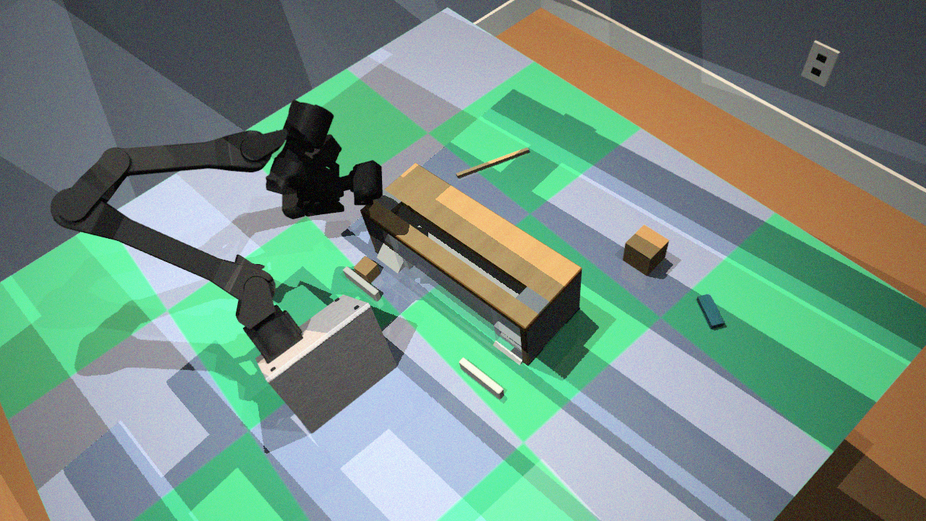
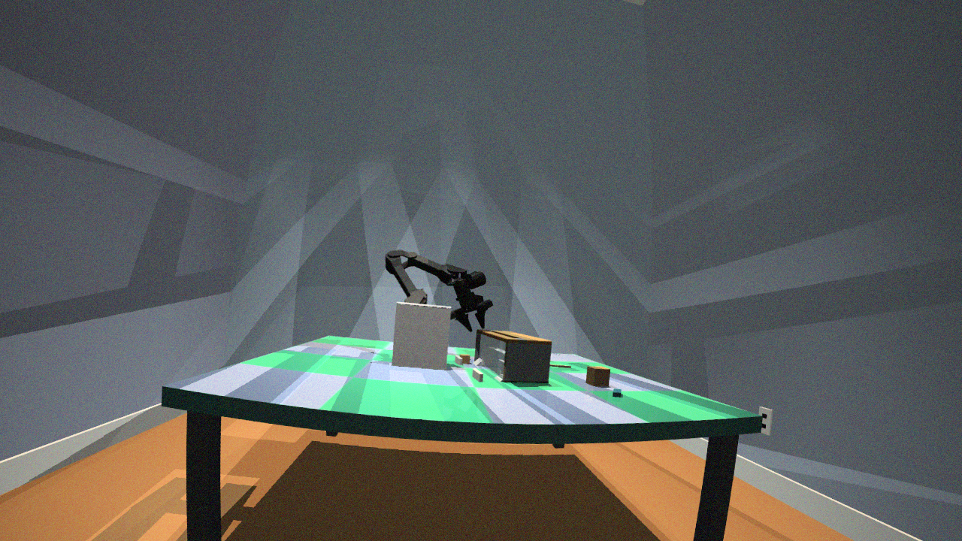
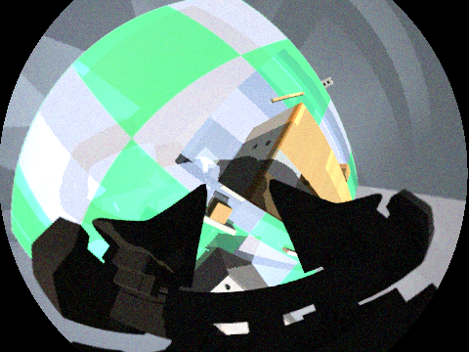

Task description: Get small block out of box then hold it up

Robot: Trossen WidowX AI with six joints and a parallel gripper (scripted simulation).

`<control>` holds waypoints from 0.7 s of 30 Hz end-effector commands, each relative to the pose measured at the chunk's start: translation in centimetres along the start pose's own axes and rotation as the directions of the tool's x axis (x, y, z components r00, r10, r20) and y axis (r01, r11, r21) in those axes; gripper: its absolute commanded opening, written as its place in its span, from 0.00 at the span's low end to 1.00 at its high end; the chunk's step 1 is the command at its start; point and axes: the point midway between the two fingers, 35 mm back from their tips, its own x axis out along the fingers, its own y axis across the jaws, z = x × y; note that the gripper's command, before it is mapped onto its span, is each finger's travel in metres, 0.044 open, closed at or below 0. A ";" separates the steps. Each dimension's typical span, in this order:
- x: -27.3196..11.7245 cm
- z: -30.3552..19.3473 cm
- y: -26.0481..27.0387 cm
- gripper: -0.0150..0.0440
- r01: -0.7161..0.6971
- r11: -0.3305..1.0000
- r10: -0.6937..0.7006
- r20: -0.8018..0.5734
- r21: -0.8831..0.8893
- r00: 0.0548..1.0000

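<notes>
One small brown block (image 1: 366, 267) lies on the tabletop (image 1: 414, 466), just beside a short white bar (image 1: 361, 283). It is out of the box (image 1: 479, 252) now and sits near the box's open end, close to a little pale ramp (image 1: 389, 260).

I think the job now is to pick the block up. To do it well, the arm should move away from the box end and come over the block. Then it should go straight down with one finger on each side of the block. The white bar is on one side, so the fingers should take the two free sides and not catch the bar. The box is close, so the arm should not bump it on the way down. After the grab, lift slowly, go high and away from the box, and keep steady.

The jaws are up in the air, above the near end of the box. They are spread a bit more than halfway. They hold nothing, and I cannot see them touch anything. In the wrist view the block shows far below, in the gap between the two fingers.

Farther off sit a bigger brown cube (image 1: 645, 249) and a thin stick (image 1: 492, 161). Leave those alone.
</notes>
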 end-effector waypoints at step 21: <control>3.3 -5.2 0.8 0.74 -0.003 -0.394 0.021 -0.012 -0.919 1.000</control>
